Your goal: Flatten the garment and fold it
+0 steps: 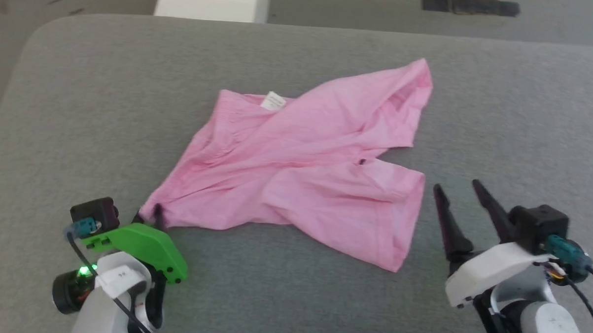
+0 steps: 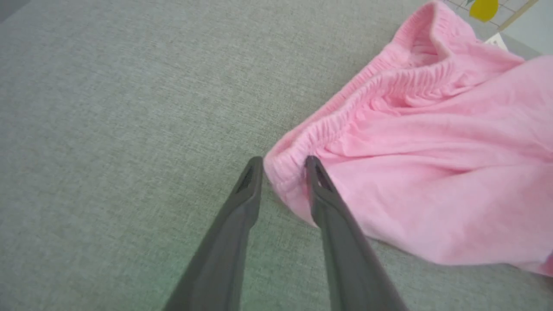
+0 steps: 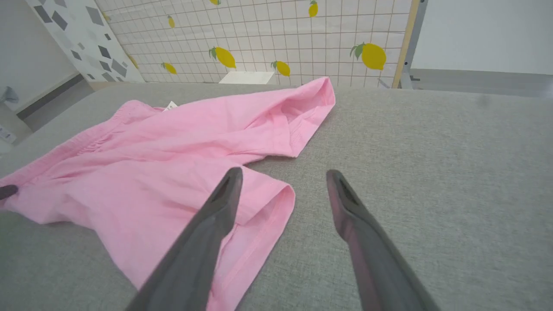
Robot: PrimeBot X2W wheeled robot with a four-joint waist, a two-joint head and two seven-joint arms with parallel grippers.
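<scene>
The garment (image 1: 301, 162), pink wrinkled shorts, lies spread and twisted on the grey padded surface (image 1: 81, 105). Its white label (image 1: 273, 101) shows at the far waistband. My left gripper (image 1: 148, 215) is at the near-left waistband corner. In the left wrist view its fingers (image 2: 283, 160) straddle that gathered corner of the garment (image 2: 432, 172), partly closed, with a gap still between them. My right gripper (image 1: 457, 186) stands open just right of the near leg hem. In the right wrist view the right gripper (image 3: 283, 172) has one finger over the garment's (image 3: 151, 164) hem and the other over bare surface.
The grey surface has a rounded far-left corner (image 1: 40, 29), with floor beyond it. A white block (image 1: 213, 1) and a dark strip (image 1: 470, 5) lie past the far edge. A lemon-patterned wall (image 3: 259, 34) stands behind the surface.
</scene>
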